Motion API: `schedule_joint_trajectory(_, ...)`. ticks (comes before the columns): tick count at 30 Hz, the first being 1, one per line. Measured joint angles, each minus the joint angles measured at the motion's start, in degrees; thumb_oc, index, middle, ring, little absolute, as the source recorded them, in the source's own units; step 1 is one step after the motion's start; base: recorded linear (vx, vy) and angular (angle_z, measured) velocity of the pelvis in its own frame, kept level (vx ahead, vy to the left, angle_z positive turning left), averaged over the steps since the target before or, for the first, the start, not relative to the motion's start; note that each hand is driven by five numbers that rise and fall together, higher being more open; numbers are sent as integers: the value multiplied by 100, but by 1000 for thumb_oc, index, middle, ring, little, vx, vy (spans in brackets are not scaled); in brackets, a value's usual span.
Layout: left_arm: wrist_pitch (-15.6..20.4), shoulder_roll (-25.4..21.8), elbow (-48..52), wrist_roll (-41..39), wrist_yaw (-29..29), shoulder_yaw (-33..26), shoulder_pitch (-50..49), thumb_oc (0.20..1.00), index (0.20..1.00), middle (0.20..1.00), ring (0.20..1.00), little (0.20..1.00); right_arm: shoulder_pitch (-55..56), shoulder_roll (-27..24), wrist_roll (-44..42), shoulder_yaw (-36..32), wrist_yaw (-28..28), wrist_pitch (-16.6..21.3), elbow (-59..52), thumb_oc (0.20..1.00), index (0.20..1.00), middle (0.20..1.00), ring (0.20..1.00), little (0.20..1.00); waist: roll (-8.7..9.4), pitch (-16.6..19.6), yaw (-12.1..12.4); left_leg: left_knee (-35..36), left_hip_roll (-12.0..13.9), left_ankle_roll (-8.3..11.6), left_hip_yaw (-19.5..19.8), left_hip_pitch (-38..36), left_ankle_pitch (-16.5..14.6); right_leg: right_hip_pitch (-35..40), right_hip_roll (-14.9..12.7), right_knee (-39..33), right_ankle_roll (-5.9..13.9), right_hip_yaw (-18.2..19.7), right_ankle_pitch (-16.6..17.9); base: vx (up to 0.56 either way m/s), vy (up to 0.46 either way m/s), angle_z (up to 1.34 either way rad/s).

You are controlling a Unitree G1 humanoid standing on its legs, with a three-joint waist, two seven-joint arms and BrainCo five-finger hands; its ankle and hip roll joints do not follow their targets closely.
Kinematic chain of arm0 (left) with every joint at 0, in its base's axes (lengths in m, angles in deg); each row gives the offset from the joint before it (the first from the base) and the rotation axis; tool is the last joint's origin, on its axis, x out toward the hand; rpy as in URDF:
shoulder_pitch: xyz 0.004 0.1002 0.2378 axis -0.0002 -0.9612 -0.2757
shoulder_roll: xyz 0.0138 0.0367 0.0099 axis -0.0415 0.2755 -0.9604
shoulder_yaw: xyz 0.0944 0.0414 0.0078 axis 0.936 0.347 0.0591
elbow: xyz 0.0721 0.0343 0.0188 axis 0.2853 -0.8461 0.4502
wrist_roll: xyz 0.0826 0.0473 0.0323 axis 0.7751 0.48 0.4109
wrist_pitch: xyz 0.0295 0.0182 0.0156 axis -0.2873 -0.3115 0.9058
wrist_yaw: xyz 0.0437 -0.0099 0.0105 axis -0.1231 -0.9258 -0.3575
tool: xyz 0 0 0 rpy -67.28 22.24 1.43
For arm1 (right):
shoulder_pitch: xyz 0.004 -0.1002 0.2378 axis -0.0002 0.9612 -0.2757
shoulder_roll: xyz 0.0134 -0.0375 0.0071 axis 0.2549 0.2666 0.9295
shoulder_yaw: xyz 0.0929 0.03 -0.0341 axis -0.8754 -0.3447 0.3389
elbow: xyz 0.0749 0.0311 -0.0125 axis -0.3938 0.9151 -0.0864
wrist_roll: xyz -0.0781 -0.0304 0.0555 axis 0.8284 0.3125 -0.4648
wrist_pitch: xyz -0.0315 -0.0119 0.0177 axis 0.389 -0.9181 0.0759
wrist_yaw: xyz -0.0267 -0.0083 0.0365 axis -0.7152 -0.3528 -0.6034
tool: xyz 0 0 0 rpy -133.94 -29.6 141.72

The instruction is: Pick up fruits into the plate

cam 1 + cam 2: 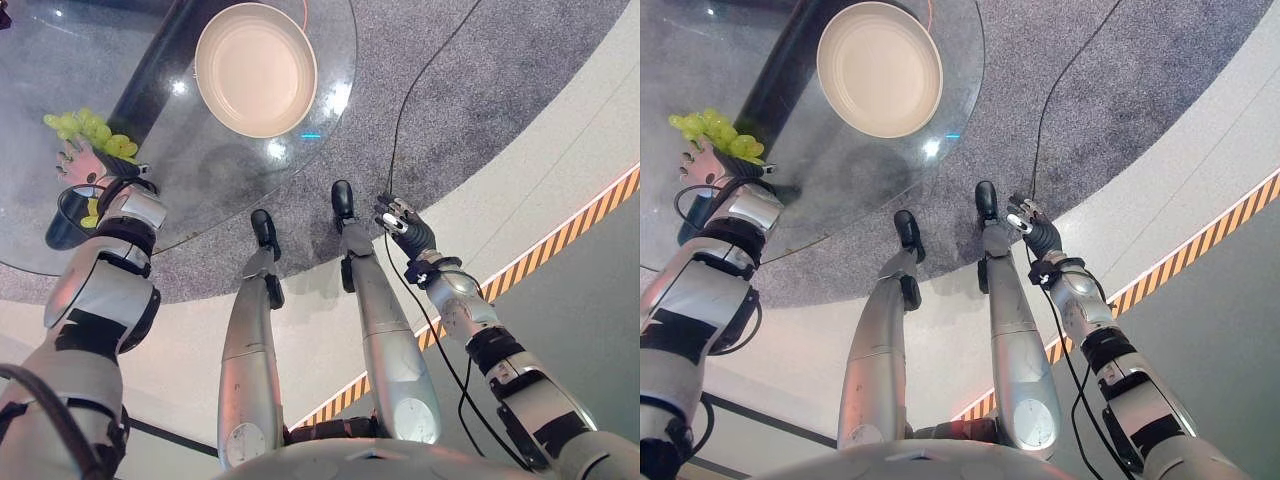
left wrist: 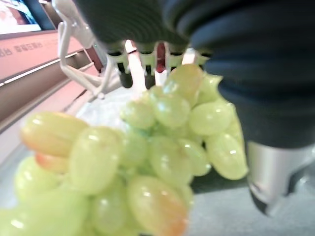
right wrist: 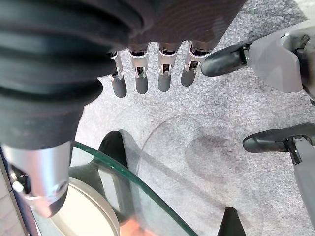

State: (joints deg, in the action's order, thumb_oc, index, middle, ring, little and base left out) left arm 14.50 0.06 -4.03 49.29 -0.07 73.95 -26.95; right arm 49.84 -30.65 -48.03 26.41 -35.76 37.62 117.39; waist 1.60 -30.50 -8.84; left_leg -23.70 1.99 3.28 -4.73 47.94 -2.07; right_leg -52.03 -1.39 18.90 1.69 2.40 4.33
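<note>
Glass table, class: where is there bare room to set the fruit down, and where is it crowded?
The plate is bare inside. Bare glass table lies between the plate and the near rim. It is crowded where the left hand meets the grapes.

A round clear glass table top (image 1: 330, 130) on a dark central column stands over grey speckled carpet (image 1: 500, 90). On the glass lies a shallow round cream plate (image 1: 256, 68), well apart from a bunch of pale green grapes (image 1: 92, 130) at the left of the view, with the left hand (image 1: 82, 160) against the bunch
</note>
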Motion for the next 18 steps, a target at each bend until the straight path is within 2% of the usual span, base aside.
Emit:
schedule_joint_trajectory(2,-117,8,0,1,-10,22,6,1000,1000,1000,1000,1000,-17,-3,-19,-1,0,0,0,1000,1000,1000,1000,1000,0,0,-1,-7,0,0,-5,32,0,-36,0,12,0,4,0,-11,35,-1)
schedule_joint_trajectory(6,-633,20,21,13,-154,45,111,1000,1000,1000,1000,1000,-28,-39,-106,3,-5,-2,-51,1000,1000,1000,1000,1000,0,0,-10,-41,2,0,-2,216,0,-220,4,44,0,10,1,0,0,0)
schedule_joint_trajectory(7,-717,14,27,14,-159,55,151,479,479,479,479,479,-28,-51,-109,2,-9,-2,-52,1000,1000,1000,1000,1000,0,0,-13,-71,6,4,6,264,-3,-260,9,54,0,7,1,0,0,0)
schedule_joint_trajectory(8,-753,15,35,14,-174,54,161,200,200,200,200,200,-28,-57,-111,2,-17,-2,-52,1000,1000,1000,1000,1000,0,0,-14,-83,9,9,7,284,-7,-275,13,55,0,7,1,0,0,0)
schedule_joint_trajectory(18,-972,-106,308,138,-419,53,124,200,200,200,200,200,-20,-61,-128,2,-7,-2,-157,1000,1000,1000,1000,1000,0,1,3,-101,8,10,10,385,-11,-382,13,76,-13,11,10,0,0,0)
